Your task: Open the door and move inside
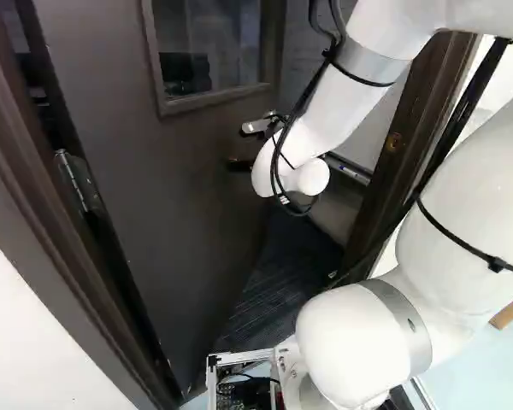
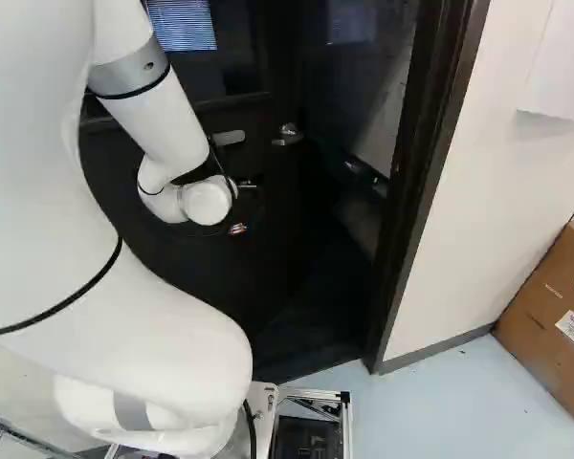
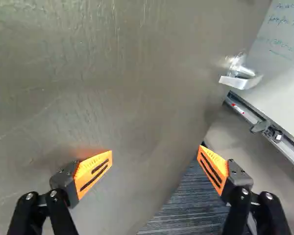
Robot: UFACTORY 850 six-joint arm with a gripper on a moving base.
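Observation:
The dark door (image 1: 179, 196) stands ajar, swung away from the base, with carpet visible through the gap on its right. Its metal lever handle (image 2: 288, 135) is near the door's free edge. My gripper (image 2: 243, 207) is at the door's face, lower than the handle and partly hidden by the wrist. In the wrist view the gripper (image 3: 155, 155) is open, fingers wide apart and nothing held between them. The door face (image 3: 112, 88) fills the area ahead of it, and the handle (image 3: 241, 78) lies ahead and to one side, apart from both fingers.
The door frame (image 2: 430, 182) rises right of the opening, beside a white wall (image 2: 497, 210). Beyond the opening are a whiteboard (image 3: 284, 83) with a marker tray (image 3: 257, 122) and dark carpet (image 3: 191, 208). A cardboard box (image 2: 550, 306) stands by the wall at the right.

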